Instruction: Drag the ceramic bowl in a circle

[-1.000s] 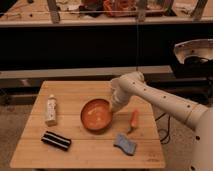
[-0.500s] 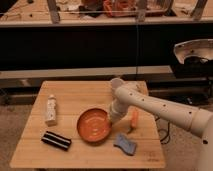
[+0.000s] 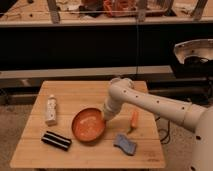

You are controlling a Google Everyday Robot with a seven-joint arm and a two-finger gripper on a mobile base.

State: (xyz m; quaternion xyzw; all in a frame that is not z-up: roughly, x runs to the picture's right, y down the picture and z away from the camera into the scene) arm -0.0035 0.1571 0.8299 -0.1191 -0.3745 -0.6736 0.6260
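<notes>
The ceramic bowl (image 3: pixel 88 124), wide, shallow and orange-red with a darker rim, sits on the wooden table (image 3: pixel 85 92) toward its front middle. My gripper (image 3: pixel 105 117) comes down from the white arm on the right and meets the bowl's right rim. The gripper's tip is hidden against the rim.
A white bottle (image 3: pixel 51 110) lies at the left. A black bar (image 3: pixel 56 140) lies at the front left. A small orange carrot-shaped item (image 3: pixel 134 119) and a blue sponge (image 3: pixel 125 143) lie right of the bowl. A dark shelf runs behind the table.
The bowl has slid toward the front left of the table, with the gripper moving along on its right rim. The other items have not moved.
</notes>
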